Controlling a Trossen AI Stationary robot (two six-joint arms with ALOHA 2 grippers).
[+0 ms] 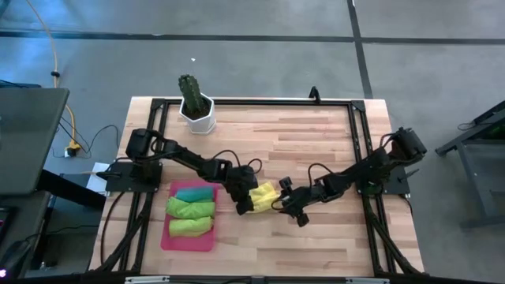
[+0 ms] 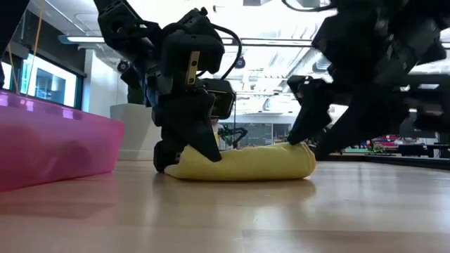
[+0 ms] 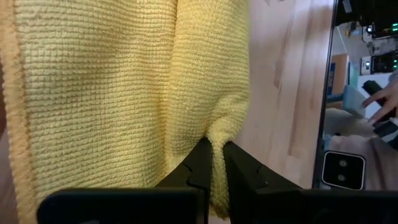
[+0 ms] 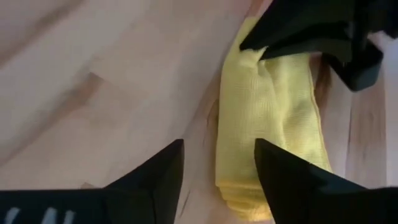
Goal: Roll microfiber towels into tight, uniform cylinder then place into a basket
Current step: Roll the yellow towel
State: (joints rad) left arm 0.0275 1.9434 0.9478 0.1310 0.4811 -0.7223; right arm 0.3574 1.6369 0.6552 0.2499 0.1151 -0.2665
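A grey concrete floor surrounds the pale wooden tabletop [image 1: 316,142], and the low view looks across it into a bright room of ceiling lights and windows. In the high view the yellow towel [image 1: 263,195] is only a small patch between the two dark arms near the tabletop's middle front, most of it covered by them; the low view shows it as a flattened roll lying on the wood. The left end effector [image 3: 214,165] has its fingers pinched nearly together on a fold at the towel's edge, which only the left wrist view makes plain; in the low view its fingertips reach down to the towel's left end. The right end effector [image 4: 219,163] stands spread apart, its fingers open around the towel's other end with the cloth between them, not yet gripped. The pink-red basket [image 1: 167,237] sits just beside the left arm at the front left, holding a teal towel [image 1: 194,192], a green towel [image 1: 189,209] and a lime green towel [image 1: 189,226], all rolled; the low view shows only its translucent wall, the contents blurred. A white pot with a cactus [image 1: 196,106] stands at the back. A person's hand [image 3: 384,99] shows at the edge of the left wrist view, partly cut off.
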